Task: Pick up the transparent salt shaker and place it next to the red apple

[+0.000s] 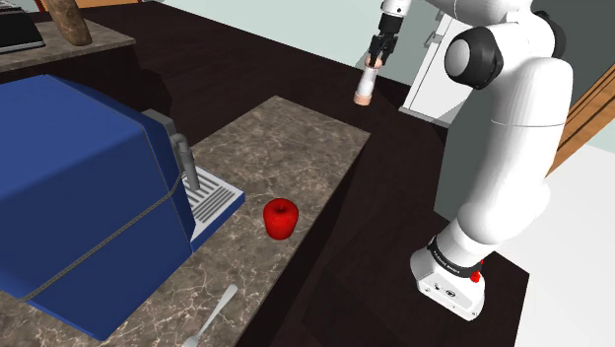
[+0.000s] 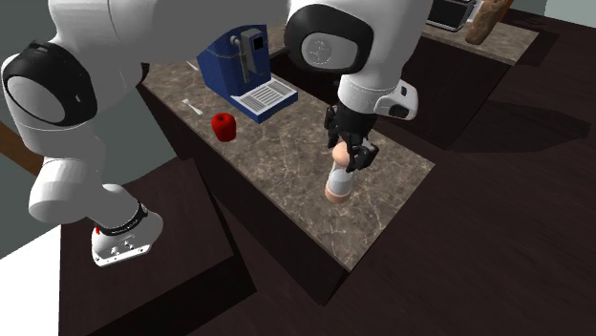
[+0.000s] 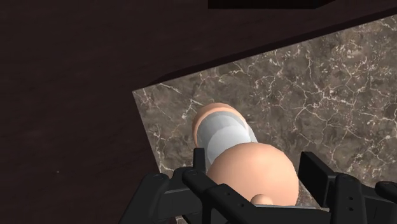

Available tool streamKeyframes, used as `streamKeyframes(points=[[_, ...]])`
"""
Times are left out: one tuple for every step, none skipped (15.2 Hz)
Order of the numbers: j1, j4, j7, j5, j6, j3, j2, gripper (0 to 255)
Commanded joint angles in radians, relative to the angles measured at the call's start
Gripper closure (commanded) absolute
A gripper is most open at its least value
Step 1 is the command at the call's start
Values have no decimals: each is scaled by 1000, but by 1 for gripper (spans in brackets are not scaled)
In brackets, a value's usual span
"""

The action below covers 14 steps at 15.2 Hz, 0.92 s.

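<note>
The marbled counter [image 1: 296, 138] lay beneath the gripper [image 1: 380, 51], near one corner. A blue coffee machine [image 1: 89, 187] stood well away from the gripper along that counter, with the red apple [image 1: 281, 218] beside the machine's tray. The fingers pinched the salt shaker [image 1: 367, 87] near its top, and it apparently hung clear of the surface. The carry seemed to be the step in hand. The next move called for travel toward the apple, then lowering the shaker beside it.

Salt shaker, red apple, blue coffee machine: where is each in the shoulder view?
salt shaker [image 1: 366, 84], shoulder view, on its pale body below the fingers.
red apple [image 1: 280, 219], shoulder view, middle of its near side.
blue coffee machine [image 1: 79, 168], shoulder view, on its blue side panel.
</note>
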Motion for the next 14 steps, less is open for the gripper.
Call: streamKeyframes(points=[[-10,51,1,5,-37,0,14,255],[-14,74,2,8,-55,1,20,255],[-19,99,3,10,-72,1,27,255],[-24,125,4,13,-91,1,35,255],[-30,153,5,16,-110,2,43,255],[-36,182,6,20,-130,3,52,255],[-43,213,8,24,-150,4,63,255],[-47,231,8,27,-162,4,69,255],[-10,138,21,6,-126,1,10,255],[23,59,37,-12,-96,0,-43,255],[54,-11,54,-29,-71,-1,-91,255],[81,-74,73,-46,-49,1,-136,255],[106,-131,94,-62,-30,5,-178,255],[128,-184,116,-77,-13,11,-218,255]])
